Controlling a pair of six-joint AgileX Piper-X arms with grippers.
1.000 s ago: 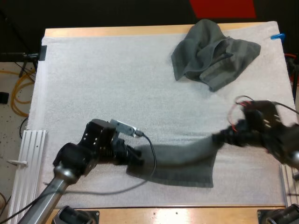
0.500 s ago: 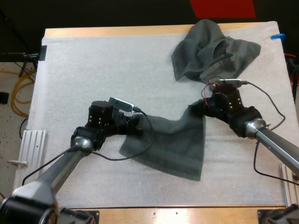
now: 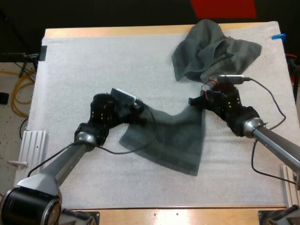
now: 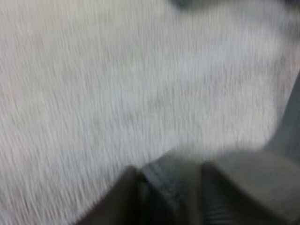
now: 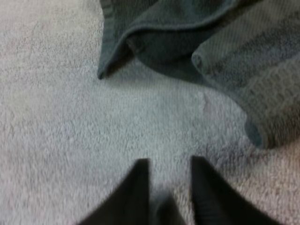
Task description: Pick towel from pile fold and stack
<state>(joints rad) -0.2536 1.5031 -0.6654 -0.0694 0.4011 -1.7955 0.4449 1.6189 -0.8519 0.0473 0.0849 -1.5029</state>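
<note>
Letting go of far corners of spread towel (image 3: 173, 140) at mid-mat (image 3: 93, 61) with left claw (image 3: 137, 111) and right claw (image 3: 194, 104), both opening to release cloth as seen from high view, with crumpled towel (image 5: 243, 70) hem near ahead in right wrist view.

The left wrist view is all blurry. The left gripper (image 4: 168, 173) has its fingers (image 4: 123, 201) cut off by the edge, and the towel (image 4: 171, 187) corner between them is just a fuzzy lump. A dark shape (image 4: 288, 136) beside it is too smeared to name. From above, that corner hides under the gripper's black body. The right gripper (image 5: 169, 164) is cut off by the edge too, and the bit of towel in it is only a dim smudge. The pile (image 5: 234, 51) runs out of the picture. From above, the right arm (image 3: 262, 133) covers a bit of the pile's near edge, and it and the left arm (image 3: 61, 164) run off the picture
</note>
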